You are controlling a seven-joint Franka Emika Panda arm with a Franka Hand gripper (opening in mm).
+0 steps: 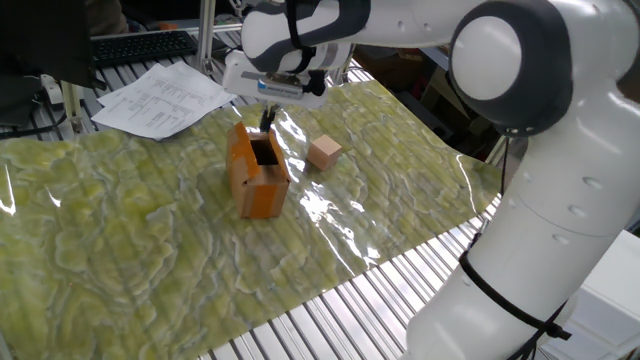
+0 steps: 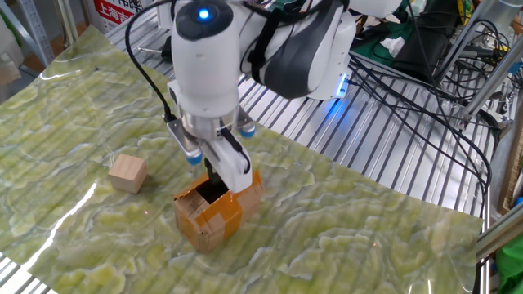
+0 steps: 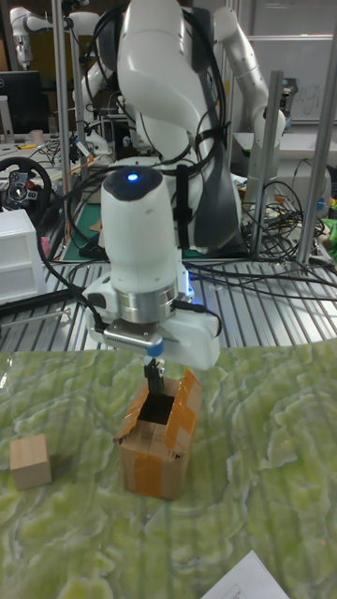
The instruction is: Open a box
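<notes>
Box [image 1: 258,172] [image 2: 219,208] [image 3: 161,433] stands upright directly under the pincer [image 1: 267,119] [image 2: 215,175] [image 3: 153,371], on the green-yellow patterned sheet [image 1: 120,230] [image 2: 351,237] [image 3: 271,468] over the table. Orange-brown cardboard with tape bands, top open, dark inside showing. In the tall fixed view one flap [image 3: 187,398] stands raised beside the fingers, and another is folded outward on the opposite side.

Pincer points straight down over the opening, tips at or just inside the top rim. Fingers look close together with nothing obviously between them, but the tips are dark against the dark cavity, so I cannot tell whether it is clenched, released, or pinching a flap edge. Contact with the flap also unclear.

Small tan cube [image 1: 324,152] [image 2: 127,173] [image 3: 30,461] sits on the sheet to one side of the pincer, apart from the box, not touching it.

White arm [image 1: 520,150] [image 2: 208,65] [image 3: 140,253] rises above the pincer, with a blue light [image 2: 203,13] [image 3: 132,177] lit on its wrist.

Beyond the pincer in one fixed view, past the sheet's edge, lie printed papers [image 1: 165,97] and a keyboard [image 1: 140,46] on the slatted metal table [image 1: 330,320] [image 2: 376,139].
</notes>
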